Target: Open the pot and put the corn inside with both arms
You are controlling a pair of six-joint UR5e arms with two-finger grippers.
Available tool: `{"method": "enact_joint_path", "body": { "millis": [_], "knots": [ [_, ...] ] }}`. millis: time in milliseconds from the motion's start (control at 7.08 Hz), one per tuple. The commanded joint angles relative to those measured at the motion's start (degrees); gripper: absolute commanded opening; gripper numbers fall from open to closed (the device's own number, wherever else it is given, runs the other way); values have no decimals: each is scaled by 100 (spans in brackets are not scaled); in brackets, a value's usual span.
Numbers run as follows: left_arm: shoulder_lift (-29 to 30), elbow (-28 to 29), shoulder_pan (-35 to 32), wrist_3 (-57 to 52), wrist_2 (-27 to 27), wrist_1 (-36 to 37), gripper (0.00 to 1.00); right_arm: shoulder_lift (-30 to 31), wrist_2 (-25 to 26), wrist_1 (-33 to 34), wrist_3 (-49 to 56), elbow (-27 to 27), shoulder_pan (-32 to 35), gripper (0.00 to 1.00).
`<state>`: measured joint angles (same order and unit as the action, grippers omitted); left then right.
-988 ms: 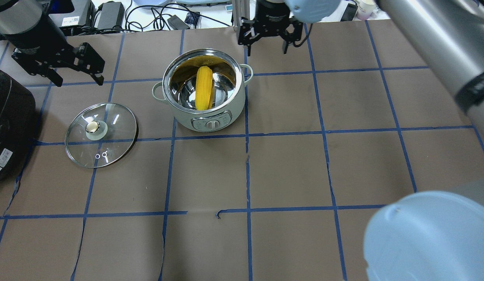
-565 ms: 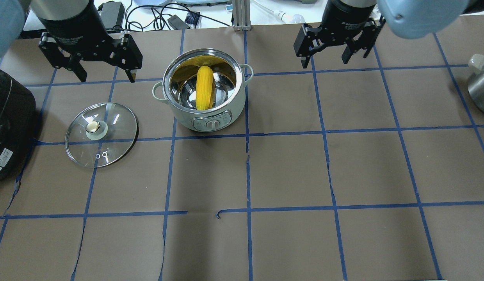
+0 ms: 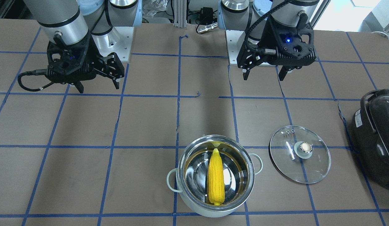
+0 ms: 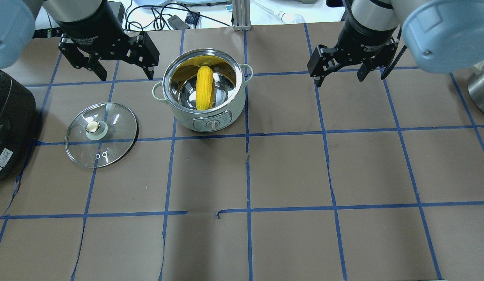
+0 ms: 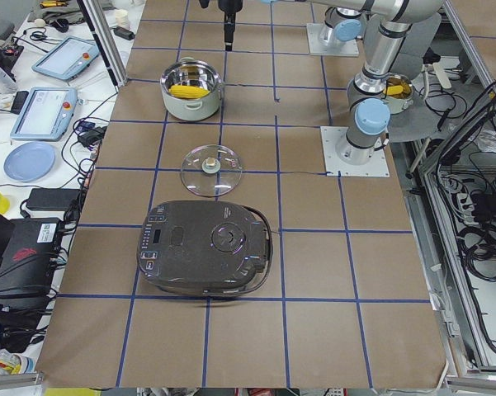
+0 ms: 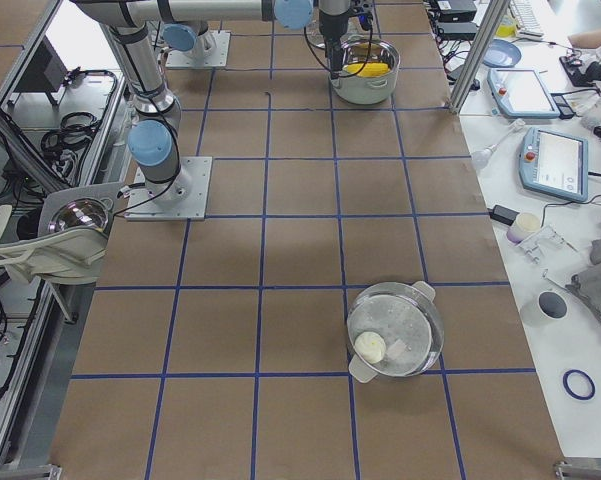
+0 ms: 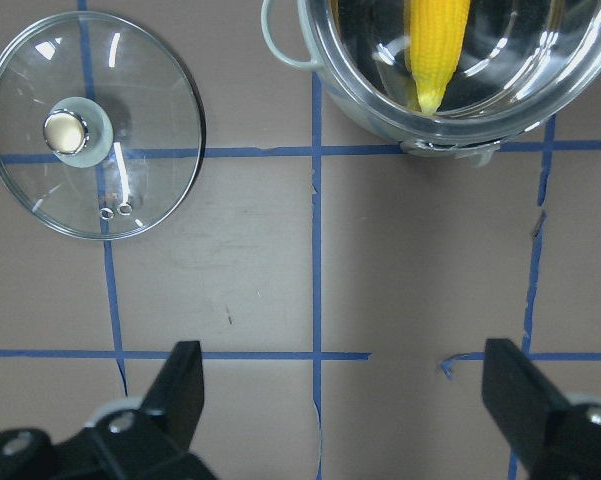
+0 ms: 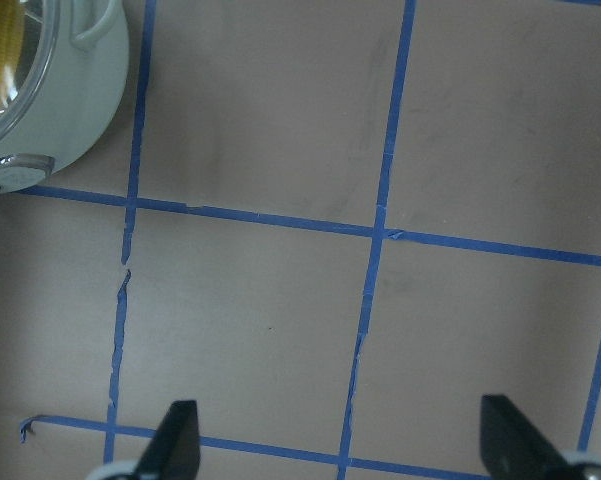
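The pot (image 4: pixel 235 106) stands open at the table's back middle, with the yellow corn (image 4: pixel 204 88) lying inside, tip toward the near rim. Its glass lid (image 4: pixel 109 117) lies flat on the table to the pot's left, knob up. My left gripper (image 4: pixel 126 77) is open and empty, raised behind and left of the pot. My right gripper (image 4: pixel 339 80) is open and empty, well to the pot's right. The left wrist view shows the lid (image 7: pixel 150 110), the pot's rim (image 7: pixel 380 100) and the corn (image 7: pixel 435 45). The right wrist view shows the pot's side (image 8: pixel 70 100).
A big dark appliance (image 4: pixel 9 117) sits at the table's left edge, close to the lid. A steel vessel (image 4: pixel 480 89) shows at the right edge. An open pot (image 6: pixel 395 330) with white pieces inside stands far to the robot's right. Cables and devices lie beyond the far edge.
Both arms have swung to the right. The left gripper has come closer to the pot's back left; the right gripper has moved away from the pot. Pot, corn and lid have not moved.
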<state>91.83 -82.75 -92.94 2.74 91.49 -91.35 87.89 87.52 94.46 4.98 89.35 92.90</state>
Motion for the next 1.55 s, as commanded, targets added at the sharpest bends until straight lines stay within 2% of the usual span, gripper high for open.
{"method": "enact_joint_path", "body": {
  "millis": [0,988,1129,1412],
  "knots": [
    [1,-22,109,-72,18,126,100,17,2,20,82,39,0,100],
    [-131,-251,109,-72,45,223,100,0,37,-33,56,39,0,100],
    [-131,-251,109,-72,53,223,100,35,307,-94,-14,39,9,100],
    [-131,-251,118,-72,53,223,100,44,389,-338,-32,4,-18,100]
  ]
}}
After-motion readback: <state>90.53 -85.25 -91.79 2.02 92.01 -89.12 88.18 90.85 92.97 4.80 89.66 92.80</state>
